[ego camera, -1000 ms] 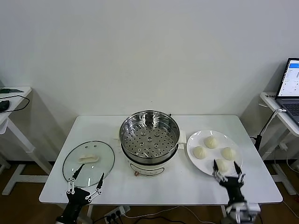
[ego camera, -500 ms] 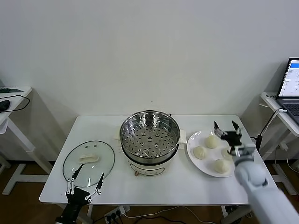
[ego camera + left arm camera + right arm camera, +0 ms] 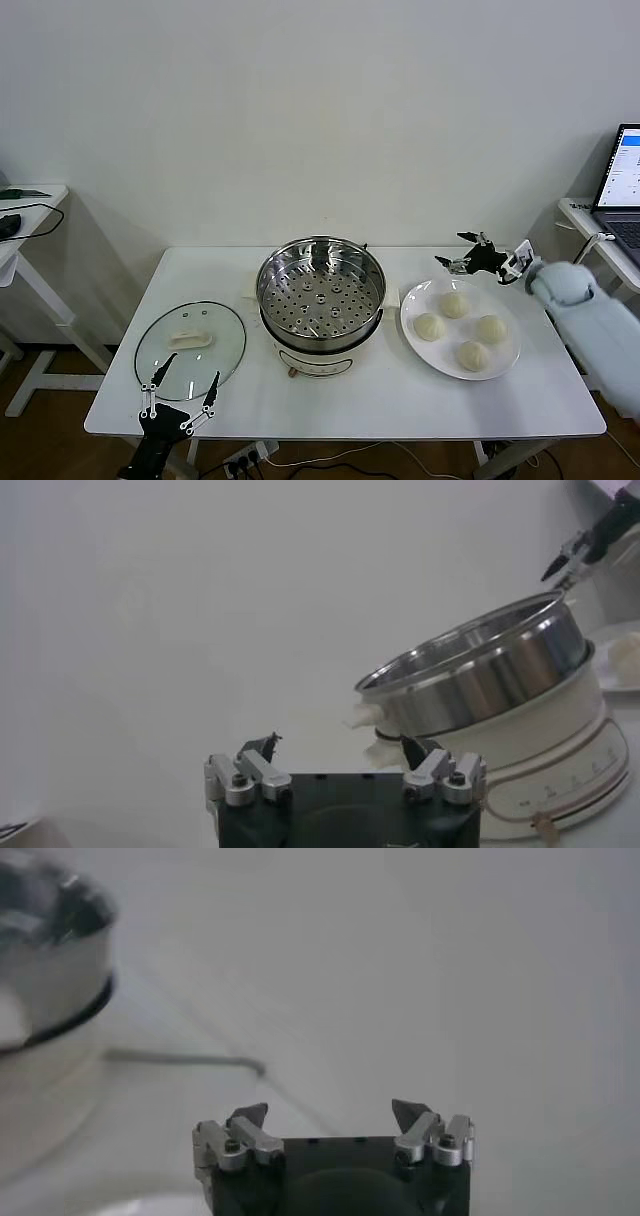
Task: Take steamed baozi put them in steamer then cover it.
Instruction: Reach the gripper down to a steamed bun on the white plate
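Steamer (image 3: 320,300) is sitting uncovered mid-table, tray bare and waiting; cover (image 3: 190,348) is lying flat to its left, out of the way. Four baozi (image 3: 454,304) are resting on the plate (image 3: 412,305). Right gripper (image 3: 470,258) is hovering beyond them, jaws spread, empty; left gripper (image 3: 180,392) is idling by the lid, jaws also spread.

- steamer (image 3: 320,290): polished stainless steel, mirror-shiny walls, perforated metal tray inside, sitting on a smooth glossy white plastic-looking base
- cover (image 3: 190,350): clear glass with a thin metal rim and a matt cream handle, looks like plastic
- baozi (image 3: 453,304): soft matt dough, pleated on top
- plate (image 3: 415,300): smooth white, slightly glossy, probably ceramic
- table (image 3: 400,400): flat matt white top
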Motion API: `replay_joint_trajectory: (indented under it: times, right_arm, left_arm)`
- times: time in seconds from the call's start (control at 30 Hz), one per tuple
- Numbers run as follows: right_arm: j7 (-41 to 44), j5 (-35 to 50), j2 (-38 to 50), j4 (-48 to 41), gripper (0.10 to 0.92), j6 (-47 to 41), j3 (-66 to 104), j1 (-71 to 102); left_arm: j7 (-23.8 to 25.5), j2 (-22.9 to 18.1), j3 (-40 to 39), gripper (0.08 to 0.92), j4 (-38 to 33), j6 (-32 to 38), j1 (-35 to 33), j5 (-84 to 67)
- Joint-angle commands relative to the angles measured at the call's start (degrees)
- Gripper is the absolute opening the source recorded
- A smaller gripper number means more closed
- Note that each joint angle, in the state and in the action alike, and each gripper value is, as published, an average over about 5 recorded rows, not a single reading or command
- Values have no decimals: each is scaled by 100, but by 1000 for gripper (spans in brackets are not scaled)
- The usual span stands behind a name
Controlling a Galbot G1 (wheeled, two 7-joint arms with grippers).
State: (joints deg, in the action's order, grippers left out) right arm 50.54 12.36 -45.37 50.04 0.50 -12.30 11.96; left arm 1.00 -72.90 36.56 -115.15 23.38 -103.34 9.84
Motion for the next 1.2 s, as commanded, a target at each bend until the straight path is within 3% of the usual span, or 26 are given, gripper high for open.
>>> replay_joint_trajectory:
  times: [0.03, 0.23, 0.43, 0.73, 1.2]
  right_arm:
    - [2521, -2007, -450, -1575, 823, 373, -1020, -1366]
    - [2573, -2640, -796, -1861, 823, 507, -1154, -1394]
    - [2057, -2985, -1086, -2200, 823, 737, -1185, -1374]
    - [1444, -3211, -1520, -2576, 823, 832, -1071, -1284]
    - [1488, -3471, -1786, -2783, 823, 835, -1194, -1395]
  left_arm:
    - [-15, -62, 64, 823, -20, 7, -88, 6]
    - [-32, -121, 89, 823, -27, 24, -146, 19]
    - [-53, -159, 81, 823, -18, 31, -160, 28]
    - [-78, -158, 109, 823, -12, 37, -166, 25]
    - [-108, -204, 58, 823, 13, 47, -145, 20]
